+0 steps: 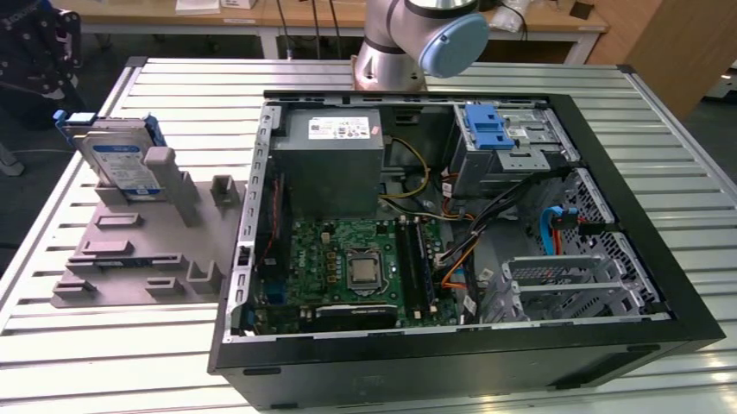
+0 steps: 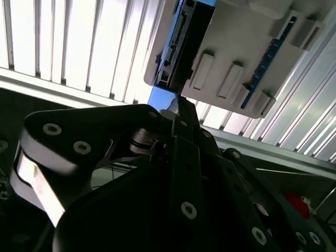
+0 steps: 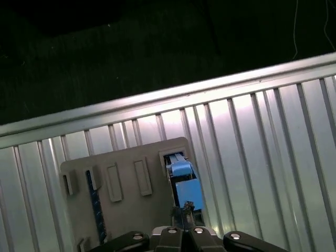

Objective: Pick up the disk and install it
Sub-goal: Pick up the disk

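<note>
The jaws, pinched together on nothing, hang near the silver-grey disk (image 1: 121,164) standing upright in its slotted grey holder (image 1: 138,259).

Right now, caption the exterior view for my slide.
Disk upright in the grey holder beside the open computer case on a slatted table.

Harsh glare on slatted table (image 2: 68,47)

Ribbed metal tabletop (image 1: 116,362), wooden desk (image 1: 553,23) behind, dark floor (image 1: 29,216), perhaps carpet.
</note>
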Controlling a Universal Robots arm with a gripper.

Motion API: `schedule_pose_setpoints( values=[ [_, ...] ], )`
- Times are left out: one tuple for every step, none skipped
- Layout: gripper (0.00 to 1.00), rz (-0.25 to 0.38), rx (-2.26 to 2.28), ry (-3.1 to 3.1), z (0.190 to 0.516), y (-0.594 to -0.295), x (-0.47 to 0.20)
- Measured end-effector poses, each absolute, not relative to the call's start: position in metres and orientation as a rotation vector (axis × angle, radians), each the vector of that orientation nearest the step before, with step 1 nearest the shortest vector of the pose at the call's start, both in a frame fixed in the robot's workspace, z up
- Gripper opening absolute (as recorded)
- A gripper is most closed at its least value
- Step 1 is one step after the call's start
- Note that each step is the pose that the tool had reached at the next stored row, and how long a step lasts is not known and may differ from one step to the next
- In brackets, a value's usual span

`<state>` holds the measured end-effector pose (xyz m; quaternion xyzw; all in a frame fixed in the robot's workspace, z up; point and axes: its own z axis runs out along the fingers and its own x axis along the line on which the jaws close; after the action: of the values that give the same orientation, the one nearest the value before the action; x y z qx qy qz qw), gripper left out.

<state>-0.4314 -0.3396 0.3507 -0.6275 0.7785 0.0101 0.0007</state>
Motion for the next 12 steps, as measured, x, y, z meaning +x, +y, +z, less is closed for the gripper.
schedule_pose_setpoints(
  values=[
    [0.11, 0.032, -1.99, 2.429, 0.3507, -0.3396, -0.4314],
    [0.11, 0.032, -2.01, 2.413, 0.3506, -0.3396, -0.4314],
    [0.11, 0.032, -2.034, 2.393, 0.3505, -0.3396, -0.4314],
    [0.11, 0.032, -2.055, 2.375, 0.3504, -0.3396, -0.4314],
    [0.11, 0.032, -2.077, 2.356, 0.3504, -0.3396, -0.4314],
    [0.11, 0.032, -2.098, 2.338, 0.3503, -0.3396, -0.4314],
    [0.11, 0.032, -2.119, 2.319, 0.3502, -0.3396, -0.4314],
    [0.11, 0.032, -2.14, 2.3, 0.3502, -0.3396, -0.4314],
    [0.11, 0.032, -2.161, 2.281, 0.3501, -0.3396, -0.4314],
    [0.11, 0.032, -2.183, 2.26, 0.35, -0.3396, -0.4314],
    [0.11, 0.032, -2.202, 2.242, 0.3499, -0.3396, -0.4314],
    [0.11, 0.032, -2.224, 2.22, 0.3499, -0.3396, -0.4314]
  ],
)
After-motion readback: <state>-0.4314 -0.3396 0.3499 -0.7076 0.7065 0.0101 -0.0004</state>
